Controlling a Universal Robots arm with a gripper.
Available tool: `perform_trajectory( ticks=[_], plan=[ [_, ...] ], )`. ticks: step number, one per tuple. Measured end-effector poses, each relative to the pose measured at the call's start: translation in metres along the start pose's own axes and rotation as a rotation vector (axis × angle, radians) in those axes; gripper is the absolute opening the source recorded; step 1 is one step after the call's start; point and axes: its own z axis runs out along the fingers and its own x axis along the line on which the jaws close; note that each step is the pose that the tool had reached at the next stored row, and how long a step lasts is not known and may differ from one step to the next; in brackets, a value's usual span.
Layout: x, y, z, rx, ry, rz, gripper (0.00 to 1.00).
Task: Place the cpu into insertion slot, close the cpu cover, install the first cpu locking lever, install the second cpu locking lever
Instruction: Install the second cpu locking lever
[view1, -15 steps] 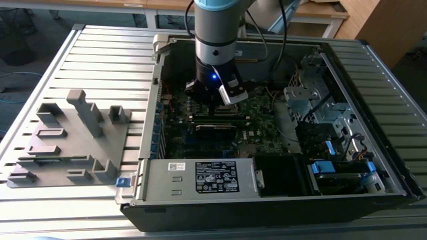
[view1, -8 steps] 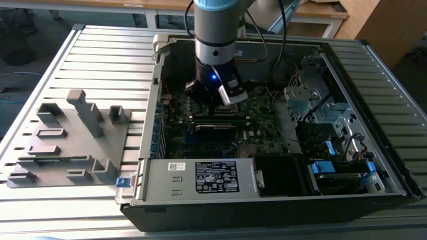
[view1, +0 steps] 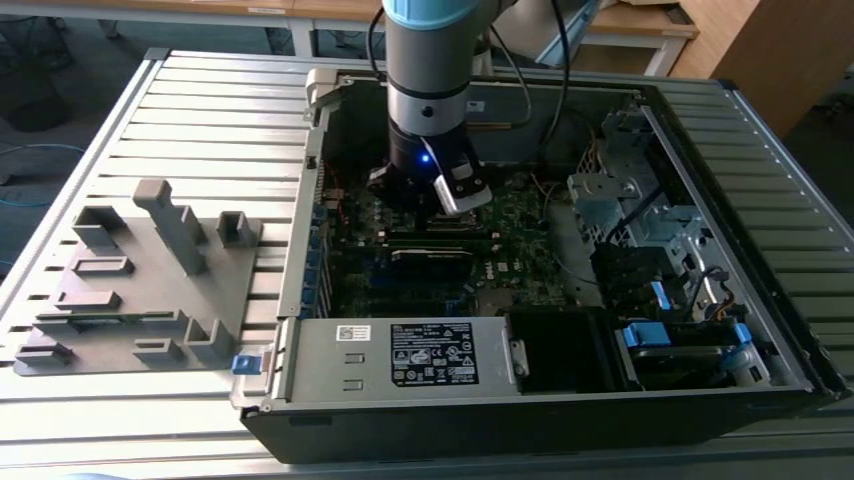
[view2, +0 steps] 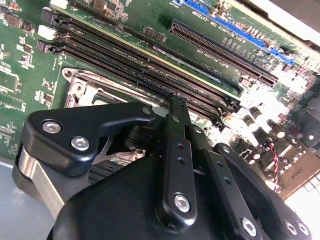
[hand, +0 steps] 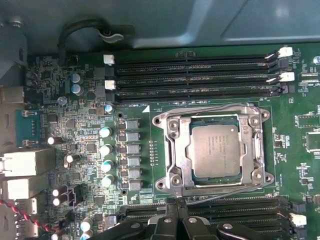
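The cpu (hand: 216, 151) sits seated in the insertion slot (hand: 176, 150) on the green motherboard (hand: 75, 110), its dull silver top showing through the window of the cpu cover (hand: 185, 165), which lies flat over it in the first wrist view. Thin wire levers run along the edges of the silvery frame. Long black memory slots (hand: 195, 77) lie just beside the socket on one side, with more (hand: 240, 212) on the other.

In the exterior view, the arm reaches down into the open computer case (view1: 534, 400), the gripper (view1: 434, 200) low over the board near the middle of the case. The grey-labelled power supply (view1: 400, 355) sits at the near wall, and a grey fixture block (view1: 134, 290) rests on the slatted table (view1: 200, 110) at the exterior view's left.

In the second wrist view, the gripper's black fingers (view2: 175, 107) are drawn together with nothing between them, their tips poised over the edge of the socket frame (view2: 85, 87).
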Motion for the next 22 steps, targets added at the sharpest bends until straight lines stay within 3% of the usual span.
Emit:
perform_trajectory(
  ticks=[3,7,9,10,12,13,22],
  plan=[
    [0.0011,-0.0001,0.0009,-0.0011,0.0001,0.0,0.11],
    [0.0036,-0.0003,0.002,-0.009,0.0007,0.0,0.11],
    [0.0044,-0.0003,0.0025,-0.0167,0.0011,0.001,0.11],
    [0.0047,-0.0004,0.0027,-0.0245,0.0015,0.001,0.11],
    [0.0051,-0.0004,0.003,-0.0473,0.0032,0.002,0.11],
    [0.0053,-0.0004,0.0031,-0.0537,0.0036,0.002,0.11],
    [0.0078,-0.0008,0.0072,-0.0763,0.0054,0.003,0.11]
  ],
)
